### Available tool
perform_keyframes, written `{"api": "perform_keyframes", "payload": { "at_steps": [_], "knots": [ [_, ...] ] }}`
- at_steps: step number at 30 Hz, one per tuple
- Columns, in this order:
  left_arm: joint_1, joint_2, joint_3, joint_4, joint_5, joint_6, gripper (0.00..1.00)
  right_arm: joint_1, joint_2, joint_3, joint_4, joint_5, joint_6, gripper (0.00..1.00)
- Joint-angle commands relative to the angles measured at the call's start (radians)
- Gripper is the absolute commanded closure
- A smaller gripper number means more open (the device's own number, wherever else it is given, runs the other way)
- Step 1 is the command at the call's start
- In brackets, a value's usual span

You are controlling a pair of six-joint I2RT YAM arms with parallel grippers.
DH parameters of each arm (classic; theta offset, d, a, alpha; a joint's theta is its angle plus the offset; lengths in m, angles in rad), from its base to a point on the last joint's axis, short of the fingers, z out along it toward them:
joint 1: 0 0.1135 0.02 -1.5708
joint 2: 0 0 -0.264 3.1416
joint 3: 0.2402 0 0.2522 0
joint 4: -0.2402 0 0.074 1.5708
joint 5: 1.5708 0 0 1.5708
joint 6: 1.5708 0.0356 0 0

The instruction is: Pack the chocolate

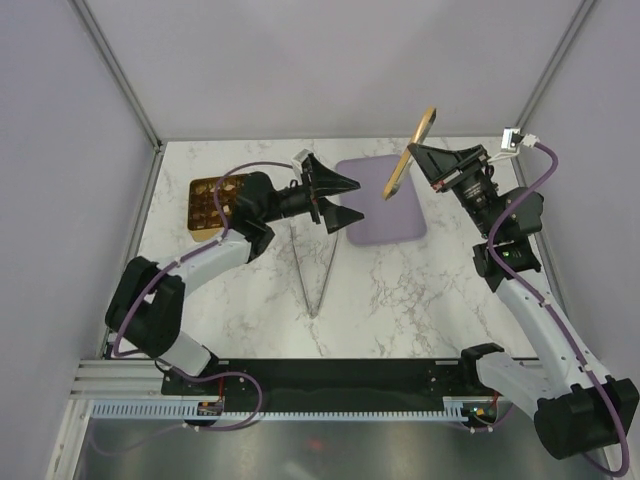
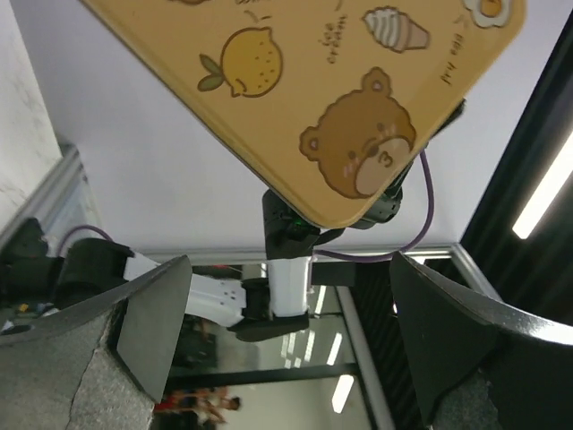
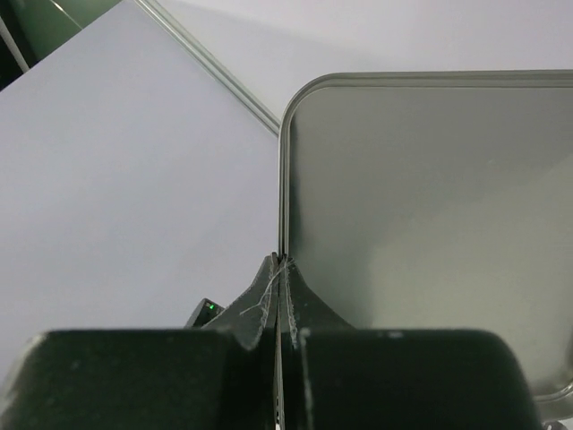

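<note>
My right gripper (image 1: 410, 152) is shut on the edge of the golden bear-printed lid (image 1: 424, 123) and holds it upright in the air above the lilac tray (image 1: 385, 215). In the right wrist view the gripper (image 3: 279, 269) pinches the rim of the lid, whose grey inside (image 3: 421, 197) faces the camera. My left gripper (image 1: 341, 200) hangs open just left of the lid with nothing between its fingers. In the left wrist view the left gripper (image 2: 286, 345) sits below the lid's printed face (image 2: 358, 98). The golden-brown box (image 1: 197, 228) stands open behind the left arm. I cannot pick out single chocolate pieces in its dark compartments.
Thin metal tongs (image 1: 314, 270) lie in a V on the marble table (image 1: 400, 290) in front of the left gripper. Lilac walls close in the back and both sides. The arm bases stand along the near rail (image 1: 330, 400).
</note>
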Motion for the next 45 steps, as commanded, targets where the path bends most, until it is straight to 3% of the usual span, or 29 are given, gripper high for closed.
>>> {"api": "perform_keyframes", "payload": {
  "at_steps": [1, 9, 22, 30, 31, 42, 43, 45],
  "knots": [
    [-0.055, 0.078, 0.018, 0.235, -0.074, -0.243, 0.0, 0.027, -0.002, -0.011, 0.121, 0.058, -0.085, 1.0],
    [-0.109, 0.178, 0.03, 0.332, -0.189, -0.363, 0.0, 0.059, -0.032, -0.084, 0.142, 0.098, -0.16, 1.0],
    [-0.176, 0.316, 0.085, 0.467, -0.265, -0.478, 0.04, 0.083, -0.138, -0.265, 0.188, 0.124, -0.177, 1.0],
    [-0.175, 0.385, 0.119, 0.585, -0.286, -0.51, 0.42, 0.083, -0.293, -0.387, 0.05, 0.104, -0.234, 1.0],
    [-0.176, 0.389, 0.119, 0.602, -0.283, -0.513, 0.51, 0.083, -0.325, -0.405, 0.01, 0.104, -0.241, 1.0],
    [-0.163, 0.452, 0.179, 0.66, -0.199, -0.47, 0.87, 0.083, -0.491, -0.425, -0.396, 0.173, -0.382, 1.0],
    [-0.164, 0.46, 0.185, 0.662, -0.185, -0.469, 0.95, 0.082, -0.517, -0.425, -0.44, 0.191, -0.386, 0.95],
    [-0.159, 0.469, 0.202, 0.671, -0.177, -0.47, 0.98, 0.083, -0.536, -0.425, -0.481, 0.204, -0.387, 0.87]
  ]
}}
